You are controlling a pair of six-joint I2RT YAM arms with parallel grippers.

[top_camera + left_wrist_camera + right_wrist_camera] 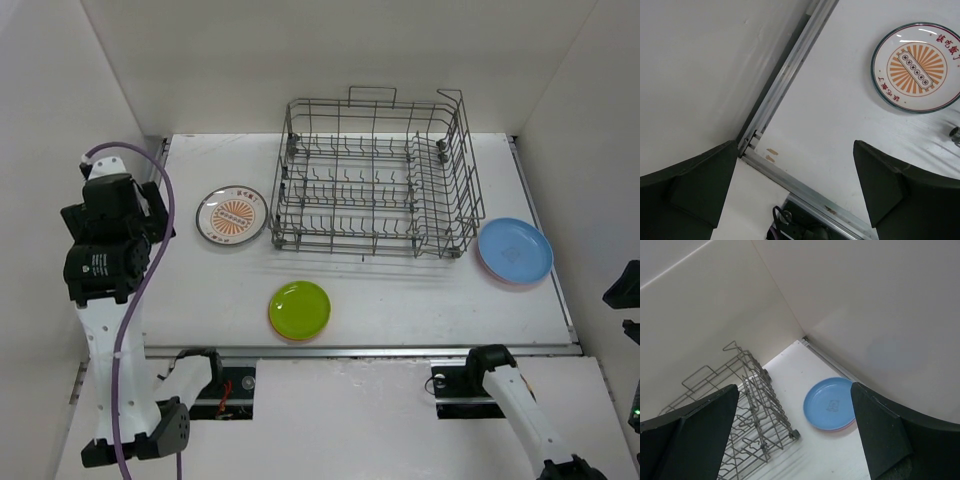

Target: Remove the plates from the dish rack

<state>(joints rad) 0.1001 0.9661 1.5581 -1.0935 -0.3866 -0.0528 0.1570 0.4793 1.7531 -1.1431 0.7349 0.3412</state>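
White tabletop [400,290], walled booth, and the dish rack [375,180] stands bare, 0 plates on its tines! Sunburst plate [232,215] lies just left of it, lime green plate [300,308] sits on an orange plate [274,326] in front, and light blue plate [515,250] covers a pink plate [840,429] to the right. Left gripper [795,170] and right gripper [795,410] hang spread apart, holding nothing. Unloading looks finished. Whether more white plates hide under the sunburst, I can't tell.

Grey dish rack [372,190], lime green plate [300,308], light blue plate [515,250], white plate [232,214] with orange sunburst.
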